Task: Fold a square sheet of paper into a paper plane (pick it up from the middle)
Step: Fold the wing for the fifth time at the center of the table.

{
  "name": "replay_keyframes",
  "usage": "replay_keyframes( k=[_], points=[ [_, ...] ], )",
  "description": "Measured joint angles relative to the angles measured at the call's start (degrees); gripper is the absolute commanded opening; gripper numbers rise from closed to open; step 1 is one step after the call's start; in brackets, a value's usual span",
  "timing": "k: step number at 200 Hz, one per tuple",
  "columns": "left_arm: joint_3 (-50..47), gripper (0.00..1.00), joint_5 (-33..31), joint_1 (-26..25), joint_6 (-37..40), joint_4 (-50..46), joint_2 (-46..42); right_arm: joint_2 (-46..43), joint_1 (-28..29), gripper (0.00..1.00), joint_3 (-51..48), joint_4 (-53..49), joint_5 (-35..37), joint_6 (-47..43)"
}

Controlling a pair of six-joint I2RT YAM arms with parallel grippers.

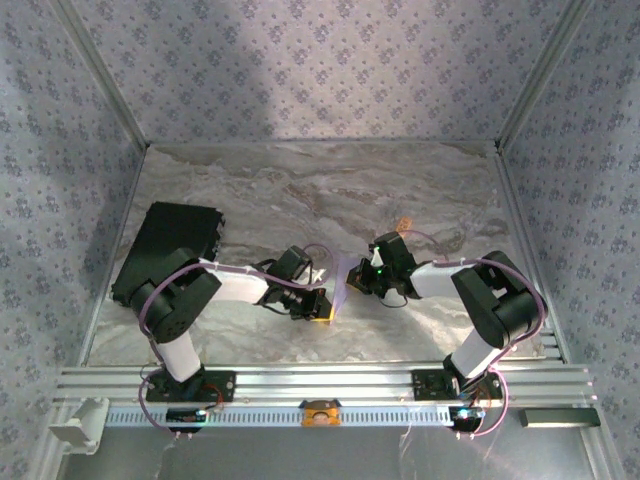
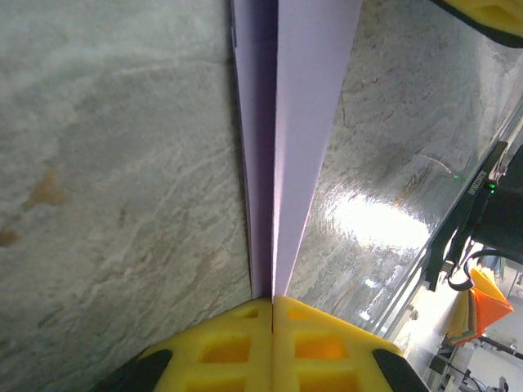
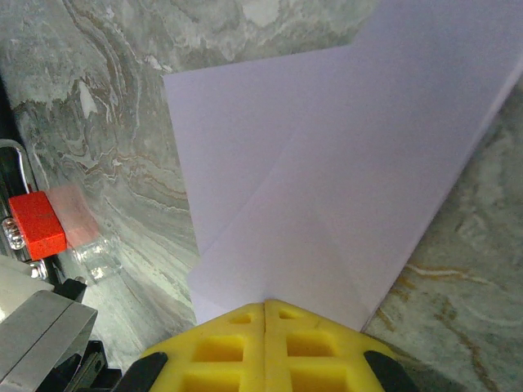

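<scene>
The square sheet of paper (image 1: 340, 278), pale lavender, is folded and held off the marble table between both arms at the centre. My left gripper (image 1: 322, 310) is shut on one end. In the left wrist view the paper (image 2: 302, 122) runs edge-on as a narrow doubled strip out of the closed yellow jaws (image 2: 272, 299). My right gripper (image 1: 364, 282) is shut on the other end. In the right wrist view the paper (image 3: 343, 163) shows flat overlapping layers with a diagonal fold, pinched in the jaws (image 3: 265, 305). Whether it has the paper plane's dart shape I cannot tell.
A black rectangular pad (image 1: 165, 250) lies at the back left. A small tan block (image 1: 404, 222) sits behind the right gripper. A small red object (image 3: 37, 224) and a clear piece (image 3: 94, 255) lie on the near side of the paper. An aluminium rail (image 1: 320, 382) runs along the near edge.
</scene>
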Motion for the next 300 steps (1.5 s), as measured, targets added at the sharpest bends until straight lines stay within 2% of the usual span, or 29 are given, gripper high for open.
replay_keyframes(
  k=[35, 53, 69, 117, 149, 191, 217, 248, 300],
  points=[
    [0.0, 0.09, -0.3, -0.1, 0.2, -0.2, -0.1, 0.0, 0.0, 0.02, 0.0, -0.1, 0.0, -0.2],
    [0.1, 0.09, -0.9, -0.4, 0.4, -0.6, -0.4, 0.0, 0.0, 0.02, 0.2, -0.4, 0.0, -0.3],
    [0.1, 0.15, -1.5, -0.7, 0.6, -1.0, -0.9, 0.0, 0.0, 0.02, 0.3, -0.6, 0.0, -0.6],
    [0.0, 0.18, -2.8, -1.9, 0.6, -8.3, -4.1, 0.0, 0.0, 0.02, 0.3, -0.7, 0.0, -1.1],
    [-0.3, 0.19, -4.1, -1.5, 0.4, -12.2, -8.6, 0.0, 0.0, 0.02, 0.3, -0.7, 0.0, -1.1],
    [0.3, 0.15, -4.2, 1.4, -1.0, -10.6, -14.4, 0.0, 0.0, 0.02, 0.6, -1.0, 0.0, -1.5],
    [2.9, 0.13, -2.6, 2.4, -2.2, -8.0, -12.2, 0.0, 0.0, 0.02, 0.6, -1.1, 0.0, -1.5],
    [6.9, 0.11, 0.0, 2.4, -4.0, -2.7, -4.6, 0.0, 0.0, 0.02, 0.6, -1.1, 0.0, -1.5],
    [7.6, 0.1, 0.9, 2.4, -6.4, 2.8, 3.4, 0.0, 0.0, 0.02, 0.6, -1.1, 0.0, -1.5]
  ],
)
